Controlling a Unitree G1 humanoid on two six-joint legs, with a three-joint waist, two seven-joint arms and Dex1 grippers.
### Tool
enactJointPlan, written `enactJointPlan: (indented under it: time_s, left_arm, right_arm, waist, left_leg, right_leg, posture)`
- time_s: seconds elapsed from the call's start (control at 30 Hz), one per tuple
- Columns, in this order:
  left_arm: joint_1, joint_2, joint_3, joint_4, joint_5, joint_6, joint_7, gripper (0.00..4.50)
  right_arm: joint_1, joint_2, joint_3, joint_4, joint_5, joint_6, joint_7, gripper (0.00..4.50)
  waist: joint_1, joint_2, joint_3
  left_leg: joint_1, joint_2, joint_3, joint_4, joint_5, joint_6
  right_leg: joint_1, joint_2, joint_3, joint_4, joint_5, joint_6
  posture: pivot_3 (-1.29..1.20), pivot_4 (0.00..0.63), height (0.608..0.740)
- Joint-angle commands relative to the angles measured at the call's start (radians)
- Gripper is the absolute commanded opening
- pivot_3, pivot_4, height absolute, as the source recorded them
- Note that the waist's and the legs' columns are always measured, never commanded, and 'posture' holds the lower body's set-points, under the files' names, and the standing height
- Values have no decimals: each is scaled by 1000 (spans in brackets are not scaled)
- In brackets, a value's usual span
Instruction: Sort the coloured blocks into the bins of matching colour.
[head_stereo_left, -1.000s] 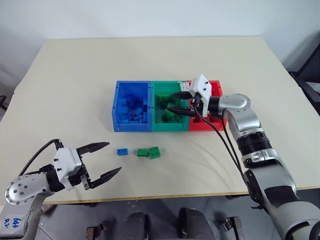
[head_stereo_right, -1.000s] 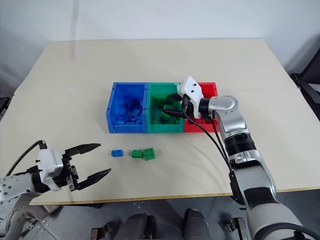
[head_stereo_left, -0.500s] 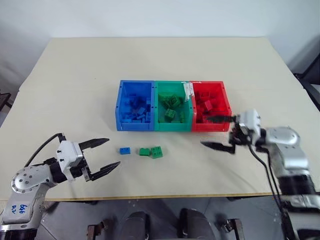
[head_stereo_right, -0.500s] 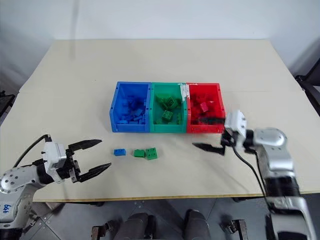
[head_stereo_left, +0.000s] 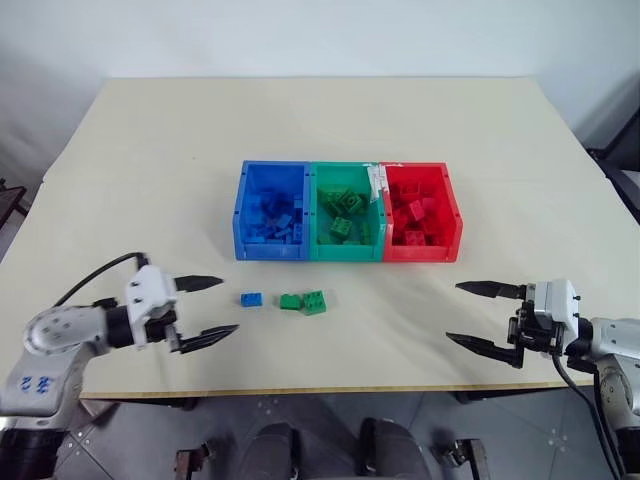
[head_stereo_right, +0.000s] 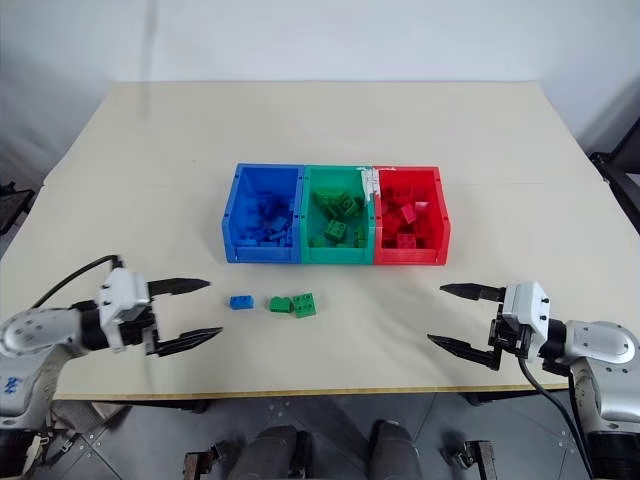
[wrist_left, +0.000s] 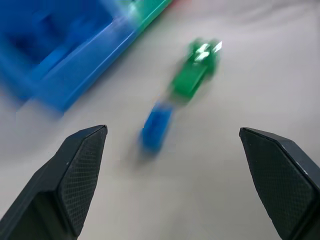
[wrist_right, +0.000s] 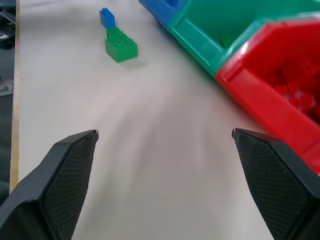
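Three joined bins sit mid-table: blue bin (head_stereo_left: 243, 215), green bin (head_stereo_left: 346, 249) and red bin (head_stereo_left: 452, 215), each holding bricks of its own colour. In front of them on the table lie a small blue block (head_stereo_left: 250, 298) and two green blocks (head_stereo_left: 304, 302) side by side; the blue block (wrist_left: 155, 130) and green blocks (wrist_left: 194, 75) lie ahead of the left fingers. My left gripper (head_stereo_left: 207, 310) stands open near the front left edge, a short way left of the blue block. My right gripper (head_stereo_left: 472, 316) stands open and empty near the front right edge, below the red bin.
The beige table (head_stereo_left: 320, 130) has free room behind and beside the bins. Its front edge (head_stereo_left: 320, 392) runs just below both grippers. A small white tag (head_stereo_left: 377, 182) sticks up between the green and red bins.
My right gripper has pulled back from over the green bin to the table's front right edge, open and empty. My left gripper has edged toward the loose blocks.
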Motion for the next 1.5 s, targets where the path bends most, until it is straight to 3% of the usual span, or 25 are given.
enactJointPlan:
  time_s: [0.03,0.17,0.3,0.57,0.67,0.93,1.23,1.37,1.5]
  left_arm:
    - [-146,26,-136,-94,56,181,54,4500]
    - [-279,10,-268,-134,91,338,84,4500]
    - [-404,-71,-410,-121,130,464,116,4500]
    - [-500,-171,-528,1,224,471,136,4500]
    - [-511,-157,-561,28,283,430,132,3931]
    - [-483,-182,-561,44,304,387,115,1478]
    - [-517,-295,-413,91,211,236,108,1468]
    - [-630,-404,-319,246,256,86,252,1468]
    - [-732,-472,-293,431,301,-13,333,1468]
  right_arm:
    - [6,-2,-15,-38,8,-15,-24,4482]
    - [11,-5,-5,-90,30,18,-40,4482]
    - [12,-12,17,-176,45,64,-57,4482]
    - [6,-2,36,-277,35,98,-125,4482]
    - [21,-8,25,-293,34,99,-145,4500]
    - [66,-6,12,-307,29,89,-182,4500]
    - [149,83,-74,-347,78,109,-352,4500]
    - [174,192,-120,-395,93,108,-501,4500]
    - [192,221,-121,-414,70,100,-551,4500]
  waist:
    - [6,0,0]
    - [7,0,0]
    - [9,0,0]
    - [10,0,0]
    - [11,0,0]
    - [12,0,0]
    - [13,0,0]
    - [17,-1,0]
    - [17,-1,0]
  left_leg:
    - [0,0,0,0,0,0]
    - [0,0,1,0,0,0]
    - [-1,0,1,1,0,1]
    - [-1,0,1,2,1,1]
    - [-1,-1,1,1,1,1]
    - [-2,0,0,2,1,1]
    - [-2,0,0,2,1,1]
    - [-2,-1,-1,3,2,1]
    - [-1,-2,1,3,2,1]
  right_leg:
    - [0,0,0,1,0,0]
    - [0,1,0,1,0,0]
    - [0,2,1,1,0,0]
    - [0,2,1,1,0,0]
    - [0,2,0,0,0,0]
    - [0,2,0,0,0,0]
    - [0,1,0,1,0,0]
    - [0,1,0,1,0,1]
    - [0,1,1,1,1,2]
  posture:
    - [0,150,740]
    - [0,150,740]
    - [0,150,740]
    - [0,150,740]
    - [0,150,740]
    - [0,150,740]
    - [0,150,740]
    - [0,150,740]
    - [0,150,740]
